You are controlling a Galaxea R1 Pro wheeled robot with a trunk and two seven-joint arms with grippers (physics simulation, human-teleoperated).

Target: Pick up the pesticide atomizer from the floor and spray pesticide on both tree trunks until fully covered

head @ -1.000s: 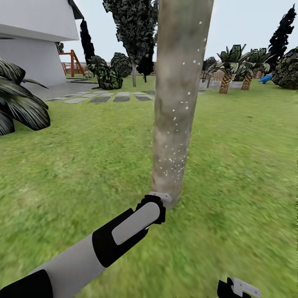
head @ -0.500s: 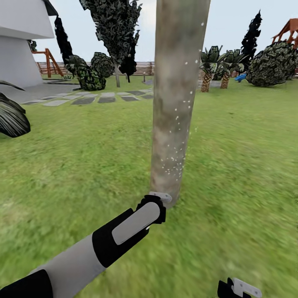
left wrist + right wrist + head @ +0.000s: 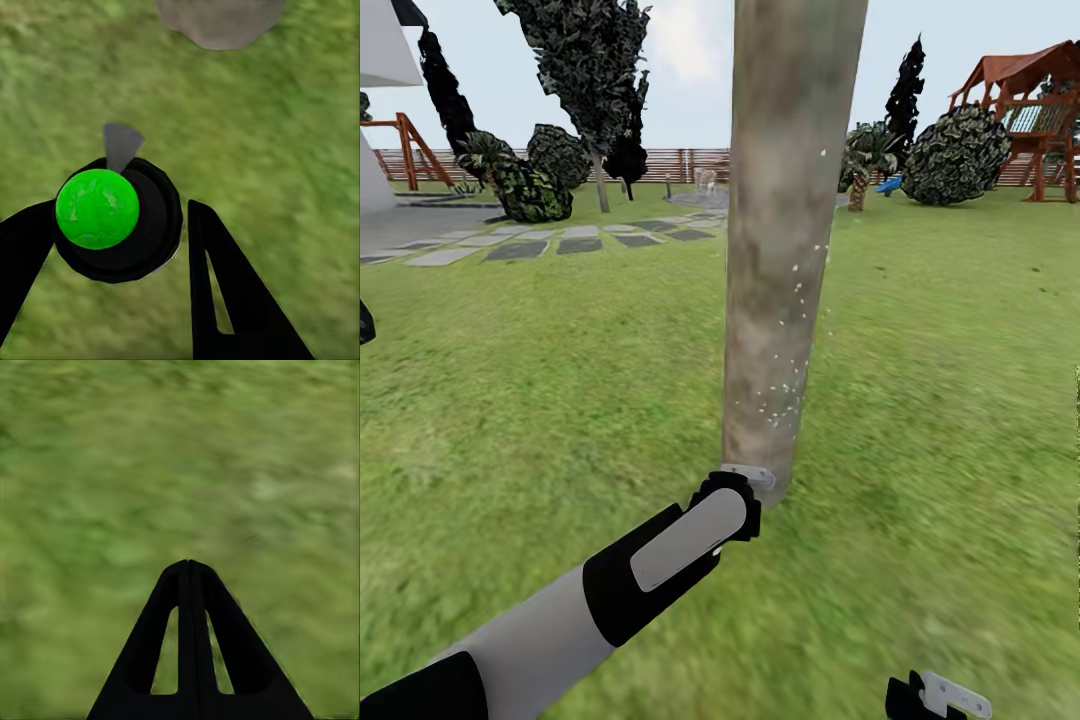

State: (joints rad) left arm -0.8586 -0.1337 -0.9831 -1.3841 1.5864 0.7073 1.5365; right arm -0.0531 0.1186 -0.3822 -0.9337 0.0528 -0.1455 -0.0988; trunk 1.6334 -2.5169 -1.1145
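The left hand (image 3: 745,480) grips the atomizer (image 3: 118,218), a round black body with a green cap, at the foot of the trunk (image 3: 785,250), where white pesticide (image 3: 785,390) dots the bark. It looks light, rigid and smooth, best clamped across its sides. The right hand (image 3: 189,574) is closed, empty, over the lawn (image 3: 960,400).

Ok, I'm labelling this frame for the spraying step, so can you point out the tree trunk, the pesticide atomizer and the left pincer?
tree trunk (image 3: 780,250), head view, on the mottled bark at mid-height.
pesticide atomizer (image 3: 120,217), left wrist view, on its round black body beside the green cap.
left pincer (image 3: 112,247), left wrist view, midway between its two dark fingers.
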